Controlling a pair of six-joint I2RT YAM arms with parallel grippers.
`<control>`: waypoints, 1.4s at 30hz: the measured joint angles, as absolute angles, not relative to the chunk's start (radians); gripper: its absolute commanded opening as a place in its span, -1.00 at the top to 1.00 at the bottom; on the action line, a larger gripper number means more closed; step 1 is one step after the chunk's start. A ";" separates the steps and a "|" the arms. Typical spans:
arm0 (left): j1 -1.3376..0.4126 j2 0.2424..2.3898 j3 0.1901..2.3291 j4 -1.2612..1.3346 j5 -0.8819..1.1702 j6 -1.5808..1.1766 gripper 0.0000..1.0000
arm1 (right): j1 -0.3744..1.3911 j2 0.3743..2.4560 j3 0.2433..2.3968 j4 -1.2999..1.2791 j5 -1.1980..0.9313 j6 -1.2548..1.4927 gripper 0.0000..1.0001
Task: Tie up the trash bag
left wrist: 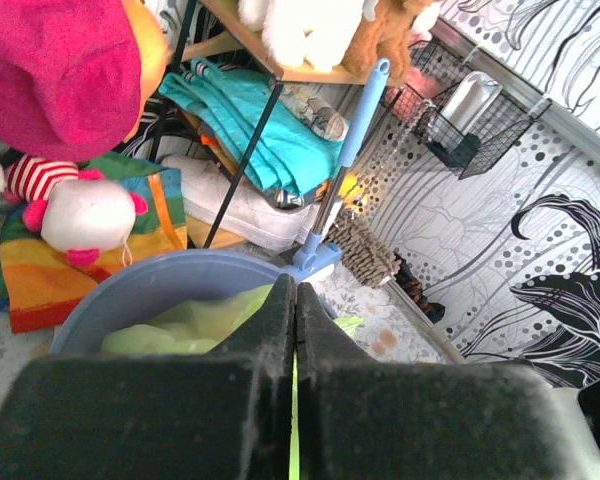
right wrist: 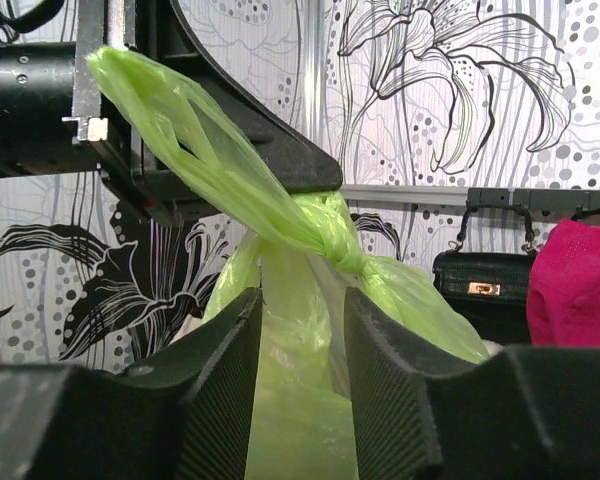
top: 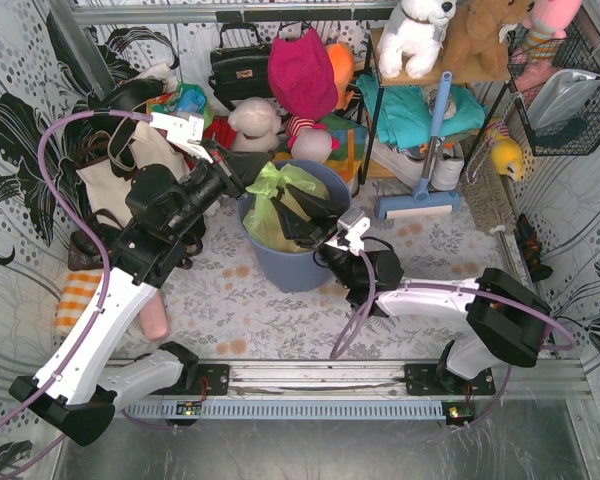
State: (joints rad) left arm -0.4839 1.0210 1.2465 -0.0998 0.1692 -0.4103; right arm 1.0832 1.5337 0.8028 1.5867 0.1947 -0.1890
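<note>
a: where is the trash bag (top: pixel 272 196) sitting?
b: it is sitting inside the blue-grey bin (top: pixel 310 268), which is standing on the patterned surface (top: pixel 420 250) between the two arms. its mouth is bunching into a knot (right wrist: pixel 330 232) above the rim.
a: left tool (left wrist: pixel 294 300)?
b: its jaws are pressing fully together, with a thin green sliver of film showing in the seam. so it is gripping one tail (right wrist: pixel 180 125) of the bag.
a: right tool (right wrist: pixel 302 300)?
b: its jaws are standing apart, straddling the neck just below the knot. the film is filling the gap but looking loose, so i am reading it as not clamping.
a: the relation that matters?
b: the tail's long axis. in the right wrist view it is running from the knot up and leftward to a free end, passing in front of the left tool, while the neck is rising upright between the right jaws. in the top view the left tool is lying to the bag's left near the bin rim, and the right tool is reaching in from the near side.
a: which arm is nearer the knot?
b: both are close, the right one sitting directly under it. the left is holding its fingertips right by it.
a: judgement?
b: the knot is looking formed but perhaps not snug. i am guessing that tightening is calling for a pull along the tail axis, away from the knot, with the right tool bracing the neck. the risk is the thin film tearing or slipping out.
</note>
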 measured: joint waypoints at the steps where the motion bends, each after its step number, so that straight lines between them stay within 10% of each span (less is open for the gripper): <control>1: -0.484 1.021 1.248 -0.095 0.176 -0.409 1.00 | 1.083 1.517 0.793 1.586 0.190 -0.183 0.13; 16: -0.484 1.030 1.249 -0.059 0.250 -0.406 1.00 | 1.083 1.421 0.855 1.459 0.073 -0.238 -0.20; 24: -0.484 1.032 1.249 -0.058 0.258 -0.406 1.00 | 1.083 1.439 0.898 1.435 0.075 -0.301 1.00; 42: -0.484 1.110 1.316 -0.052 0.222 -0.296 1.00 | 1.083 1.174 0.709 1.156 0.139 -0.091 1.00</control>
State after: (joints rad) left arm -0.4839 1.1095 1.3159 -0.0525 0.2222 -0.2962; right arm 1.0832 1.1736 0.7090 1.1564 0.1387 -0.0906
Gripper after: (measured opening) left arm 0.008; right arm 0.003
